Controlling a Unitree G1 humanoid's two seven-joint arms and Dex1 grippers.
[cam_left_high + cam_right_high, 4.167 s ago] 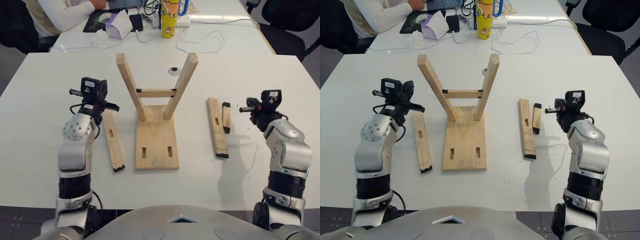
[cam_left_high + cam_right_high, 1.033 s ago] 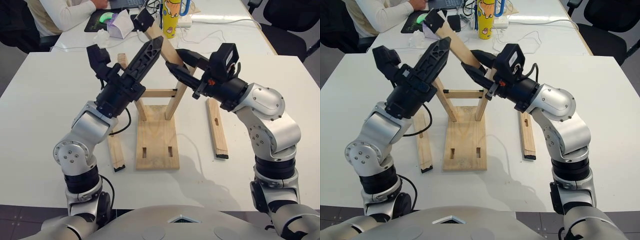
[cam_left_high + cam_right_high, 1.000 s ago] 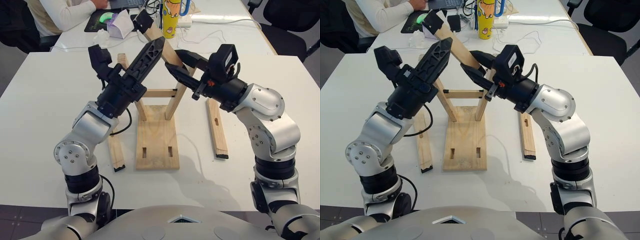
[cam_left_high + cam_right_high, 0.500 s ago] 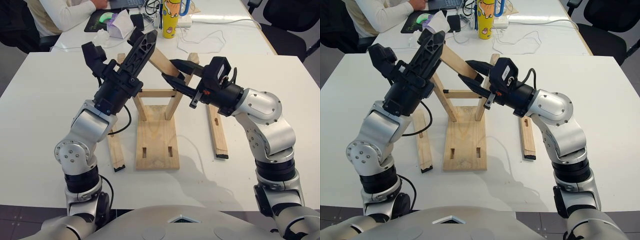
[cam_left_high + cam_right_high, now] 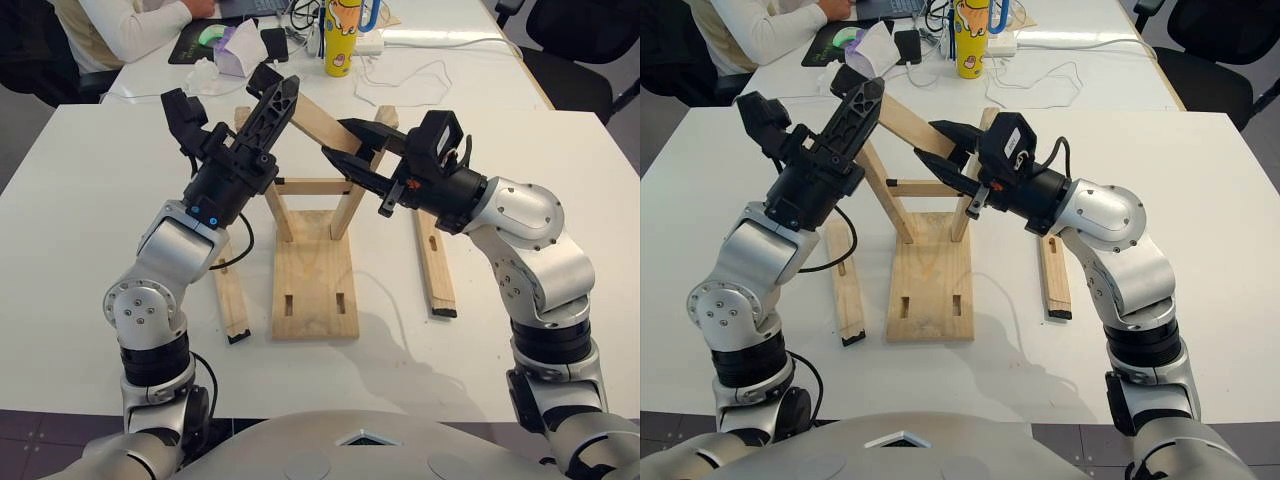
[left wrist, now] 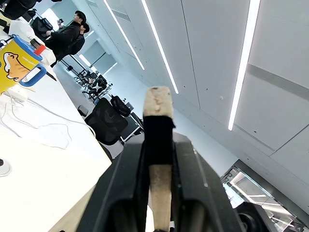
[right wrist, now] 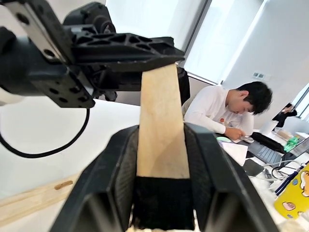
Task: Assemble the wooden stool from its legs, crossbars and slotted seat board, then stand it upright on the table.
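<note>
Clearly the stool is only half built. On the white table [image 5: 80, 200] the seat board [image 5: 312, 270] lies flat in the middle, so its slots are easy to reach from above. At its 12 o'clock end two standing legs [image 5: 347, 215] sit in their slots, joined by a fitted crossbar [image 5: 312, 186]. The empty slots [image 5: 288, 304] at the 6 o'clock end wait for the rest. One loose leg [image 5: 228, 295] lies at 9 o'clock of the board and the other loose leg [image 5: 437, 265] at 3 o'clock, each near the arm of that side. Above the standing legs the free crossbar [image 5: 318, 113] is in the air. The left gripper [image 5: 276, 95] is closed on its black-tipped end and the right gripper [image 5: 336, 138] is clamped on the opposite end, probably to hand it over or to turn it.
</note>
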